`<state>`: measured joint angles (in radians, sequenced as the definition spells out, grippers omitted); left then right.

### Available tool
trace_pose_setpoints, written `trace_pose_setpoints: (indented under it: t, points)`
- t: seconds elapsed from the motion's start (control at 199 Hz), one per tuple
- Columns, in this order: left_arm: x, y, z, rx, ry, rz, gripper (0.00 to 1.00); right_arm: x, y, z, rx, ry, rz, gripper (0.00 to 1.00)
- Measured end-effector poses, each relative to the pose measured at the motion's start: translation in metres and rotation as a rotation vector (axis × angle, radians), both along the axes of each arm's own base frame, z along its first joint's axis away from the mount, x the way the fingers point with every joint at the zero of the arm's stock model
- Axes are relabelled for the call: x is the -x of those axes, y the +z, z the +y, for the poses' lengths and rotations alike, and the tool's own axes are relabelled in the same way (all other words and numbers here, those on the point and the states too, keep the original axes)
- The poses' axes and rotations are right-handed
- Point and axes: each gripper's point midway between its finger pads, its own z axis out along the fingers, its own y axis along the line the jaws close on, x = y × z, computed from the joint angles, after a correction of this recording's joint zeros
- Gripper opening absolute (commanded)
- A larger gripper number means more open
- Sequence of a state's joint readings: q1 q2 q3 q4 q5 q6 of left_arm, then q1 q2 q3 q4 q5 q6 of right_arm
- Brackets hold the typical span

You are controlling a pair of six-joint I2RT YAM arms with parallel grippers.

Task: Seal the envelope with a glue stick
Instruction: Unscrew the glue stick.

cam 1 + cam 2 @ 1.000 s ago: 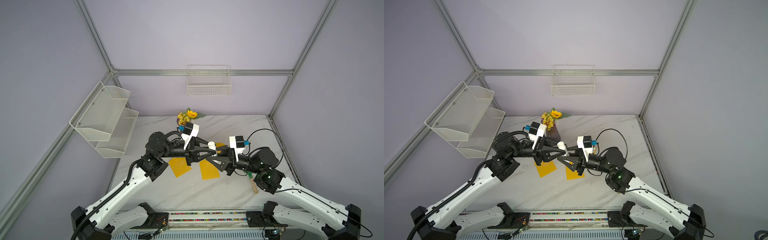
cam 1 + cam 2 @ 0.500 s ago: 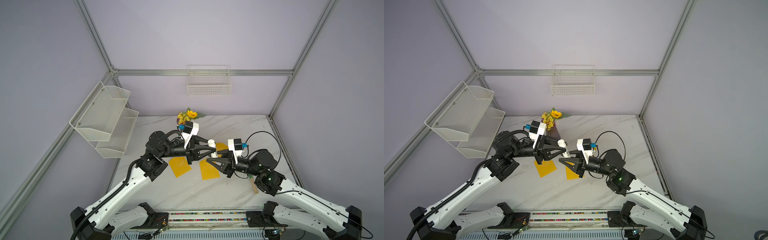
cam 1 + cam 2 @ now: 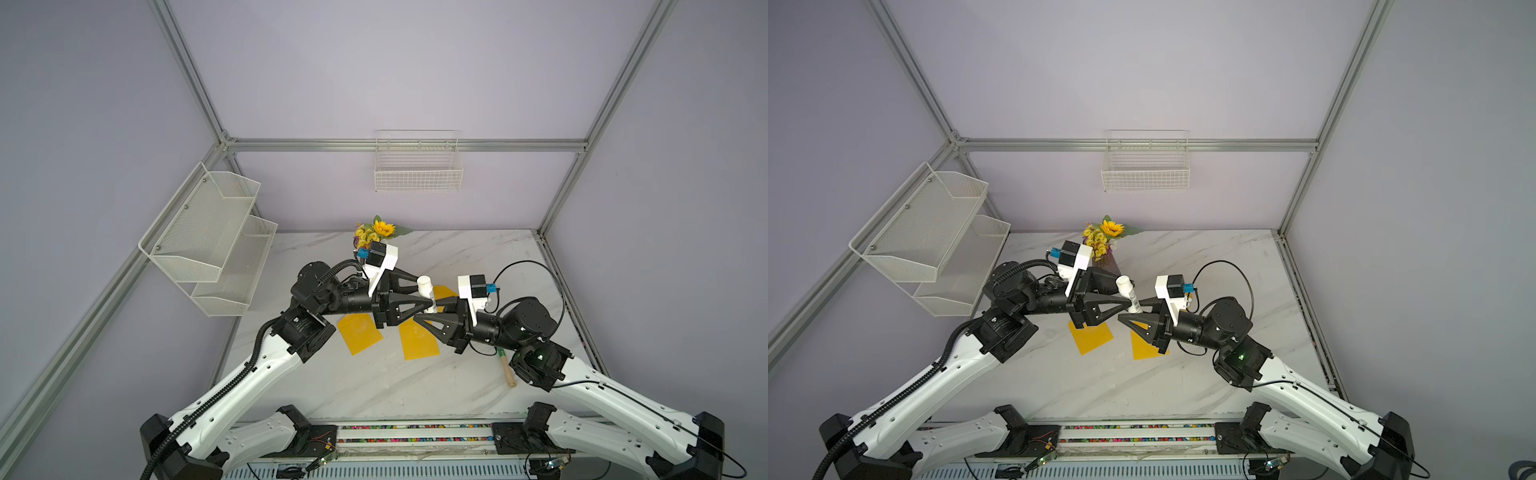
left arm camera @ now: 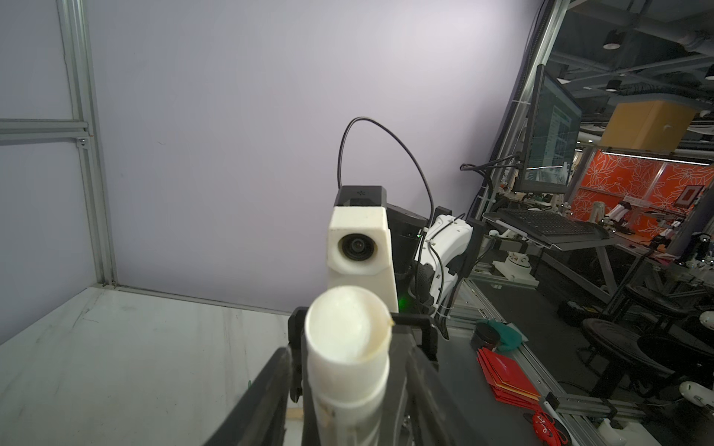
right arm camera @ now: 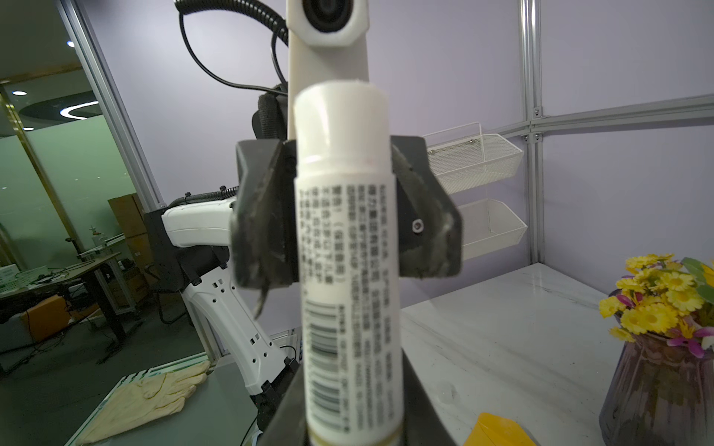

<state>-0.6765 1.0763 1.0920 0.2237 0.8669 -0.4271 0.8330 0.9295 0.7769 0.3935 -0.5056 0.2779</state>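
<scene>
Two claws meet at the glue stick, which hangs in the air over the middle of the marble surface. Its long axis stands close to upright. In both top views the rounded white cap points up and a little toward 11 o'clock, with the base down toward 5 o'clock.

The right claw is clenched on the base end. In the right wrist view the printed label and barcode run lengthwise up out of its jaws. The left claw sits higher, its fingers flanking the stick where cap meets body. Whether they press it or only stand beside it, I cannot tell.

Flat on the surface below, a yellow envelope lies at 8 o'clock from the stick and a second yellow envelope at 6 o'clock, the two apart from each other. A vase of yellow flowers stands at 11 o'clock near the back wall. A wooden handle lies at 4 o'clock, partly hidden under the right arm.
</scene>
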Motion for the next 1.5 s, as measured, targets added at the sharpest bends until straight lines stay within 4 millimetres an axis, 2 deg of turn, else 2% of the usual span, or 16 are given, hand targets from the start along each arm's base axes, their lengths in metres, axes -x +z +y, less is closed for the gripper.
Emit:
trace_pose_setpoints:
  t: [0.286,0.557,0.677,0.812,0.887,0.988,1.153,1.284,1.379,1.504]
  points:
    - [-0.001,-0.001,-0.002,0.003,-0.010,-0.003,0.44,0.000,0.003,0.000,-0.004,0.002,-0.001,0.00]
    - [-0.001,-0.001,-0.004,0.003,-0.023,0.000,0.22,-0.001,0.002,0.001,-0.003,0.002,0.006,0.00]
    - [-0.001,0.000,-0.004,0.007,-0.021,0.007,0.17,-0.002,0.003,0.000,-0.005,-0.004,0.013,0.24]
    - [-0.006,0.005,-0.002,0.034,0.009,0.031,0.14,-0.007,0.010,-0.001,-0.004,-0.032,0.050,0.39]
    - [-0.013,0.009,0.001,0.074,0.053,0.067,0.14,-0.011,0.019,-0.003,-0.018,-0.054,0.066,0.54]
    - [-0.027,0.015,0.006,0.137,0.127,0.141,0.14,-0.016,0.032,-0.007,-0.046,-0.086,0.086,0.62]
    - [-0.049,0.032,0.024,0.272,0.257,0.279,0.14,-0.022,0.041,-0.011,-0.075,-0.127,0.078,0.63]
    - [-0.060,0.046,0.041,0.395,0.324,0.372,0.13,-0.025,0.052,-0.015,-0.080,-0.173,-0.002,0.63]
    - [-0.066,0.048,0.052,0.472,0.353,0.439,0.13,-0.026,0.067,-0.020,-0.097,-0.220,-0.104,0.63]
    - [-0.077,0.041,0.061,0.556,0.382,0.535,0.13,-0.032,0.081,-0.020,-0.088,-0.285,-0.253,0.59]
